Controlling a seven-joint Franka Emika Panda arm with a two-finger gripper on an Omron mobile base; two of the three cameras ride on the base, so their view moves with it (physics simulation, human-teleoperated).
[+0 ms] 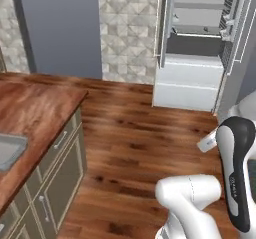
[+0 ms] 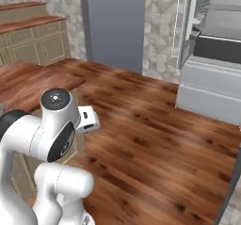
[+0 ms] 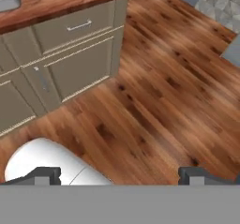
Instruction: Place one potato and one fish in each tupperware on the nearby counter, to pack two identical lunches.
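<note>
The counter (image 1: 35, 108) runs along the left, a glossy reddish-brown top over beige cabinets (image 3: 70, 54) with bar handles; it also shows at the left of the right base view (image 2: 33, 80). My gripper (image 3: 120, 176) hangs over the wooden floor in front of those cabinets. Its two dark fingertips (image 3: 47, 175) stand wide apart, open, with nothing between them. Potato, fish and tupperware are out of view. A grey rimmed shape (image 1: 7, 150) lies at the counter's left edge; I cannot tell whether it is a tray or a sink.
A white fridge (image 1: 190, 78) stands open at the far right, doors swung out, its lower drawer front facing me (image 2: 212, 87). Wide wooden floor (image 1: 140, 143) lies between it and the counter. A grey panel (image 1: 60, 28) and tiled wall close the back.
</note>
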